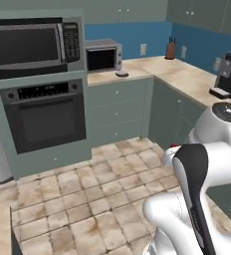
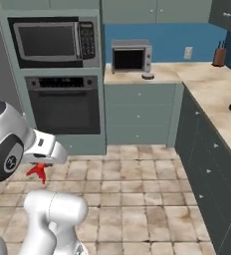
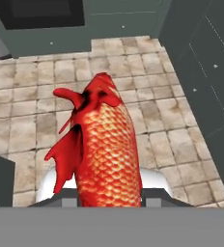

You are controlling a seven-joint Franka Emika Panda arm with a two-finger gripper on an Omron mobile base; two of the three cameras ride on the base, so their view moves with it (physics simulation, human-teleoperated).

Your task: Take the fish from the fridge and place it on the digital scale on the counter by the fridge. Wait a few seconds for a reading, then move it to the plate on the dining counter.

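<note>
Clenched on the fish [image 3: 104, 149], fingers [image 3: 155, 195] at its lower end; long axis running straight out ahead of the hand, tail fin foremost, carried in mid-air above the tiled floor [image 3: 32, 82], no tabletop beneath.

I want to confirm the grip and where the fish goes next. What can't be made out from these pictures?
- Finger tips: in the hand view the scaly orange-red fish covers them, so their contact is hidden.
- Most of the fish: in the right base view the gripper hides it; just the fish's red tail pokes out below.
- Small dark round device on the beige marbled counter: too small to tell in either base view whether it is the scale.
</note>
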